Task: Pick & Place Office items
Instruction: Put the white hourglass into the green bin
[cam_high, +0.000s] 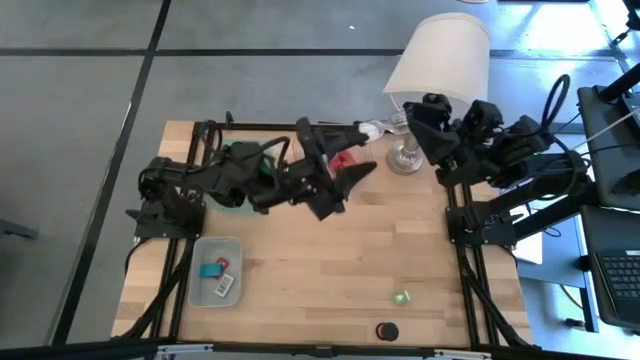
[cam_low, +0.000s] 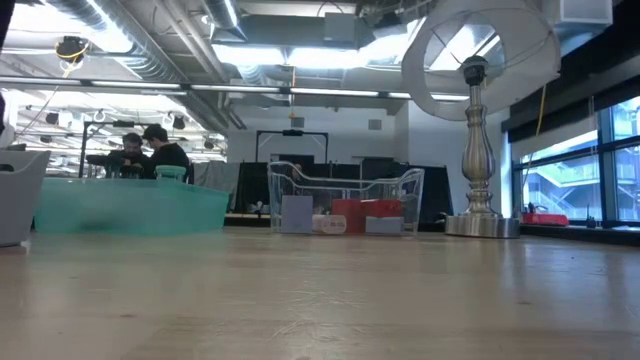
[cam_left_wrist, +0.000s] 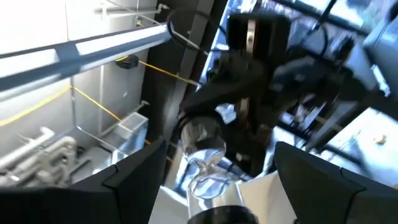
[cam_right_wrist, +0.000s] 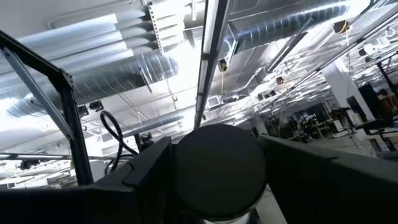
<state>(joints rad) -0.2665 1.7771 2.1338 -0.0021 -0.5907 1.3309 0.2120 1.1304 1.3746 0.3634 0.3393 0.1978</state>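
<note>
The grey tray (cam_high: 200, 268) sits on the tabletop (cam_high: 330, 270) near the front left corner. It has 3 small things in it: a teal block (cam_high: 210, 270), a red block (cam_high: 222, 263) and a flat label piece (cam_high: 224, 286).

The clear tray (cam_low: 345, 195) stands at the back of the tabletop, just left of the lamp (cam_high: 437, 60). In the low view it holds a lilac block (cam_low: 296, 214), a red block, bigger (cam_low: 365, 213), and approx 2 more pale pieces by them; can't tell just what those are. From above, the left arm hides most of this tray, only a bit of red shows.

A teal tub (cam_low: 130, 208) stands at the back left. Can't see inside it.

2 things lie loose near the front edge: 1 green block (cam_high: 401, 297) and 1 black round cap (cam_high: 387, 331), well apart from both trays.

Left tool (cam_high: 348, 176) hangs up over the clear tray, fingers spread wide, nothing in them. Right tool (cam_right_wrist: 219, 163) is up by the lamp shade and pinches a clear hourglass with black round ends.

2 people sit far off in the room behind.
</note>
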